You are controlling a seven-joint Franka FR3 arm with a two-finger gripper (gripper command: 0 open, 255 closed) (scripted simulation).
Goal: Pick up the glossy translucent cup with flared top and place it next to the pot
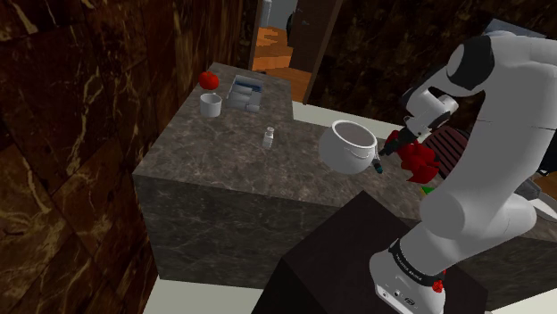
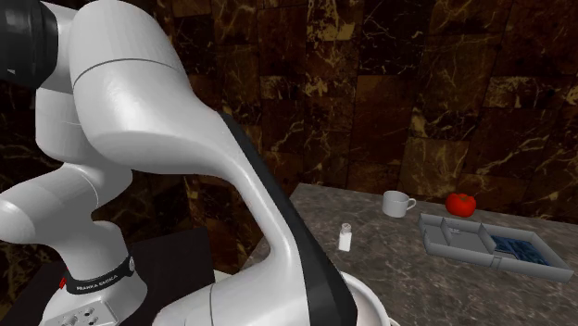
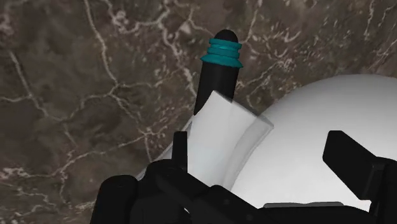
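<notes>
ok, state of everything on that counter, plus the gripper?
pot: upright, no lid.
gripper: open, at the pot.
white cup: upright on the counter, not held.
small bottle: upright.
tray: flat on the counter.

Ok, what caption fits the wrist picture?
Claw right by the white pot and a teal-ringed black object on the marble counter.
</notes>
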